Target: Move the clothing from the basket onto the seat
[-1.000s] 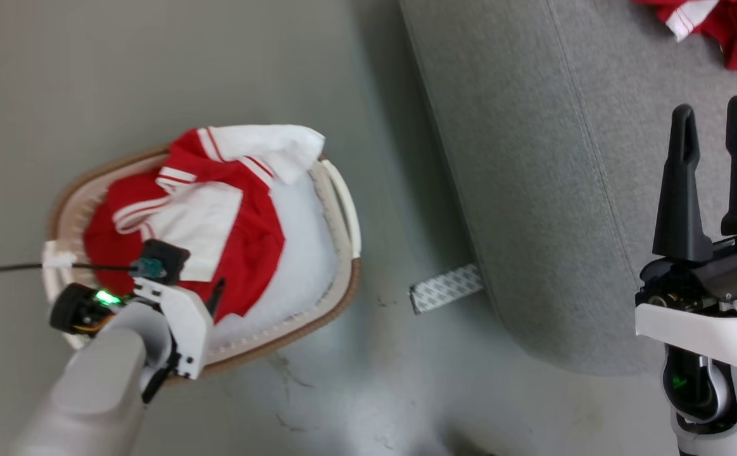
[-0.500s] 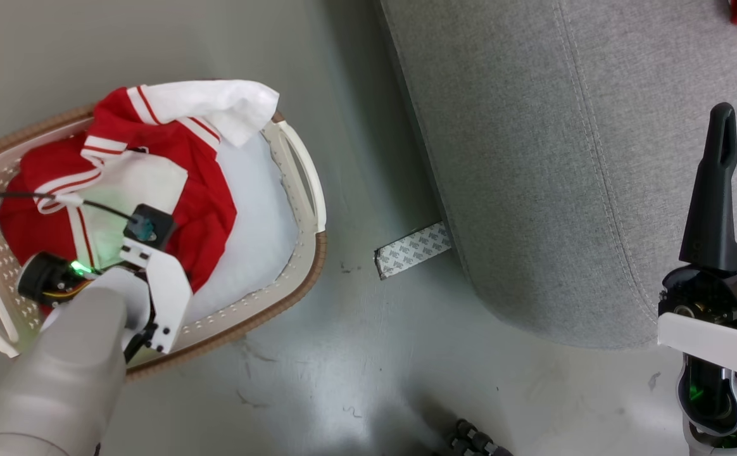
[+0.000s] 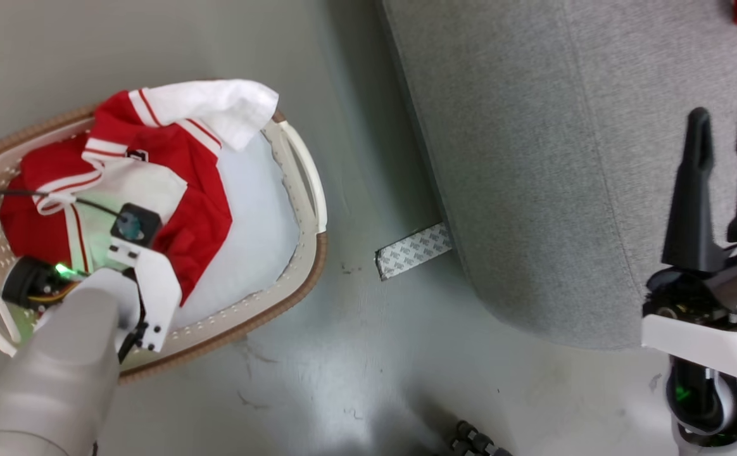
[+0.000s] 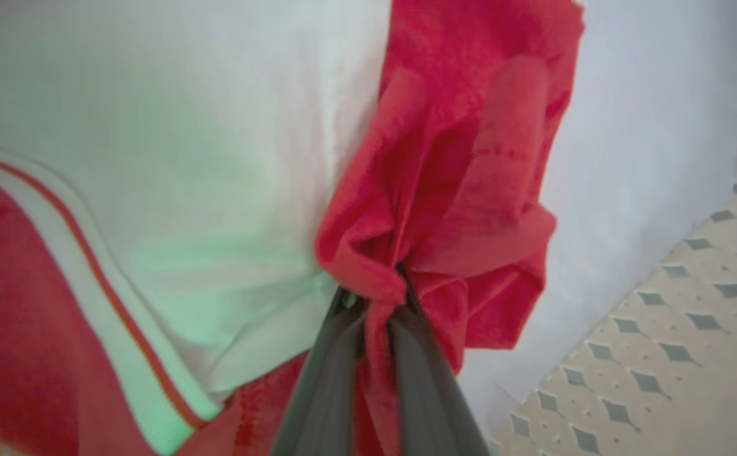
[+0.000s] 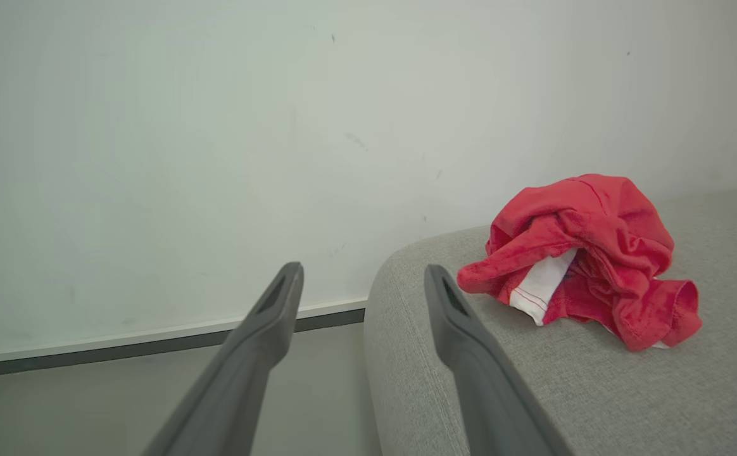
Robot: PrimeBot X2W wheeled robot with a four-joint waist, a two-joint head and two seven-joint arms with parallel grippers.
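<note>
The white basket (image 3: 305, 183) with a brown rim stands on the floor at the left and holds the red and white clothing (image 3: 185, 190). My left arm reaches down into it, and the wrist (image 3: 144, 285) hides the fingers in the head view. In the left wrist view my left gripper (image 4: 375, 297) is shut on a bunched fold of red fabric (image 4: 463, 190) beside a white panel. My right gripper (image 3: 725, 114) is open and holds nothing, its fingers over the grey seat (image 3: 533, 158). A second red garment (image 5: 584, 253) lies crumpled on the seat cushion.
A strip of patterned tape (image 3: 413, 251) lies on the floor at the foot of the seat. A dark ribbed object (image 3: 476, 440) shows at the bottom edge. A pale wall with a dark skirting line (image 5: 153, 345) stands behind the seat.
The camera moved early on, shifting the whole picture. Since then my left wrist has edged a little left over the basket, and my right gripper has moved slightly left.
</note>
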